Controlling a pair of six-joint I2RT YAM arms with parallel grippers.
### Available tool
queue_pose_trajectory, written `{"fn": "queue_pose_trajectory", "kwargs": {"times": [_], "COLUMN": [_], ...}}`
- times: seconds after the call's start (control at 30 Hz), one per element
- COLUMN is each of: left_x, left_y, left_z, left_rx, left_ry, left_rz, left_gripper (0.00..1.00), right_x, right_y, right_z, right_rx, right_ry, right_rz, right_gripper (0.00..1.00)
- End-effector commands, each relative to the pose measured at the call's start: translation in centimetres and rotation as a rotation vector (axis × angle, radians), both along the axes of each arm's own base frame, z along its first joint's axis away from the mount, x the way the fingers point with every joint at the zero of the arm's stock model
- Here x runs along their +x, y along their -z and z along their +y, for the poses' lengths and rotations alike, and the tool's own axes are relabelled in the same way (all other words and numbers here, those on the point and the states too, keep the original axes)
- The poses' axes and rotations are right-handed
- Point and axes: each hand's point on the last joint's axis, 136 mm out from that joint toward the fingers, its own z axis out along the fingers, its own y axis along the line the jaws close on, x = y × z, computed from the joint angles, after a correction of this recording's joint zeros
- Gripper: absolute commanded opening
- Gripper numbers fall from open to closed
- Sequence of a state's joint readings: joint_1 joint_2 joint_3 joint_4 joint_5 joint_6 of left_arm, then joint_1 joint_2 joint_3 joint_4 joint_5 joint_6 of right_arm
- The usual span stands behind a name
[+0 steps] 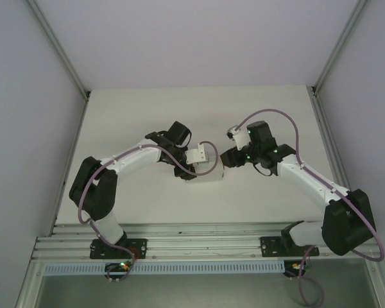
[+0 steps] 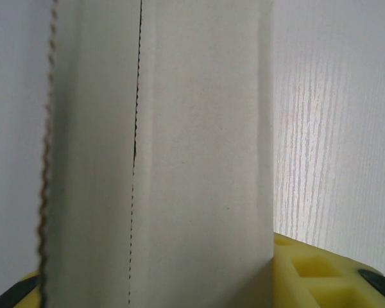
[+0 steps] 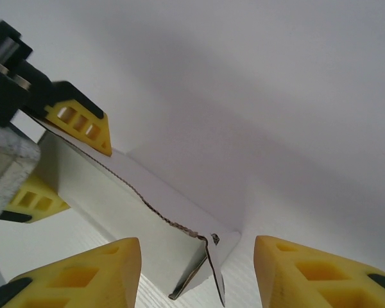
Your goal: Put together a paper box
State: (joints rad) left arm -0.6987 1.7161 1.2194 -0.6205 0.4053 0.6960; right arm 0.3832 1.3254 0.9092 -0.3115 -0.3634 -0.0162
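Note:
The paper box [image 1: 208, 170] is a pale card piece held just above the middle of the white table. My left gripper [image 1: 194, 159] is shut on its left part. In the left wrist view the card [image 2: 199, 160], with a perforated line and a ragged edge, stands between the yellow pads [image 2: 321, 276]. From the right wrist view the box [image 3: 115, 192] runs towards me, the left arm's yellow fingers [image 3: 83, 122] clamped across its far end. My right gripper [image 3: 199, 276] is open, its fingers standing either side of the box's near end flap [image 3: 212, 269] without touching it.
The white table [image 1: 147, 115] is walled by pale panels at the back and both sides, with metal posts at the back corners. An aluminium rail [image 1: 199, 247] carrying both arm bases runs along the near edge.

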Motion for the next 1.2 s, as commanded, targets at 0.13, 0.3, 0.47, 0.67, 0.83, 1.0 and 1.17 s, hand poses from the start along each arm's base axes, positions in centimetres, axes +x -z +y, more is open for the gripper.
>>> {"fn": "queue_pose_trajectory", "kwargs": {"times": [0.13,0.3,0.47,0.67,0.83,1.0,1.17], "left_x": [-0.2,-0.2,0.1,1.3,1.8,2.0,2.0], "left_y": [-0.3,-0.4,-0.6,-0.7,-0.1,0.2,0.1], "left_z": [0.2,0.0,0.0,-0.5,-0.8,-0.7,-0.7], "left_rx": [-0.003,-0.010,-0.018,-0.031,-0.034,-0.018,-0.029], "left_ry": [0.006,0.006,-0.001,-0.050,-0.067,-0.083,-0.090], "left_rz": [0.015,0.010,-0.003,-0.039,-0.038,-0.034,-0.040], "left_gripper": [0.43,0.43,0.43,0.43,0.43,0.43,0.44], "right_x": [0.0,0.1,0.1,-1.1,-1.1,-1.6,-1.8], "right_y": [1.4,1.7,1.4,0.6,1.3,2.2,3.7], "right_z": [-0.4,0.4,0.6,1.4,0.7,0.9,0.0], "right_rx": [-0.066,-0.028,-0.014,0.051,0.060,0.085,0.043], "right_ry": [-0.015,-0.021,-0.010,0.104,0.359,0.468,0.556], "right_rz": [0.009,0.029,0.045,0.099,0.061,0.024,0.023], "right_gripper": [0.37,0.24,0.08,0.00,0.00,0.00,0.00]}}
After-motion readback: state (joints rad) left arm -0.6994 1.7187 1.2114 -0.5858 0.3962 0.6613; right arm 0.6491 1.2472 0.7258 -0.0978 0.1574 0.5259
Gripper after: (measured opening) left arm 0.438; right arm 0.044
